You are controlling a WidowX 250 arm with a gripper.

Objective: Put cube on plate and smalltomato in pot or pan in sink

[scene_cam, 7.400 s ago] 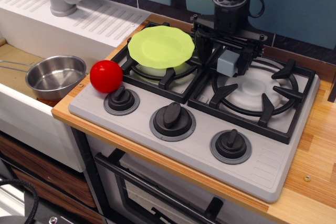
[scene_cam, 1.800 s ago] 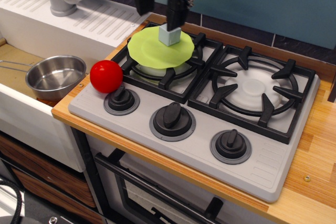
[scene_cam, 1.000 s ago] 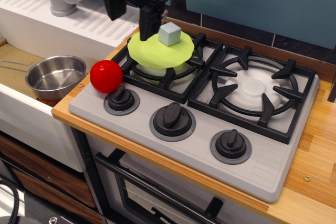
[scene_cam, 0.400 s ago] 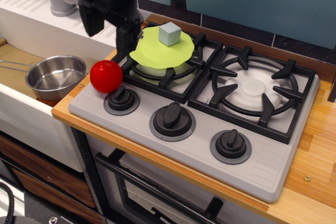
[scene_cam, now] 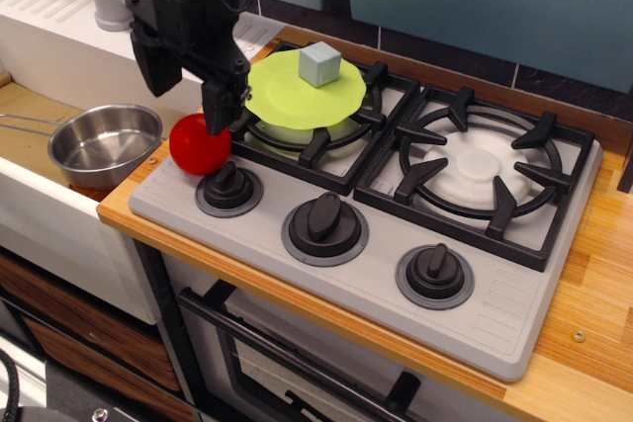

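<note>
your end effector [scene_cam: 186, 81] hangs released, jaws apart, just above the smalltomato [scene_cam: 198, 145]; the cube [scene_cam: 319, 64] sits on the plate [scene_cam: 297, 96], the pan [scene_cam: 104, 143] in the sink [scene_cam: 30, 185].

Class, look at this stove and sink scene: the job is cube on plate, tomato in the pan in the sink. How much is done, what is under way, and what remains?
Done: the cube sits on the plate.

Under way: the gripper, open and empty, is over the tomato, one finger at its right edge.

Left: grasp the tomato, which sits on the stove's corner, and put it in the empty pan in the sink.
</note>
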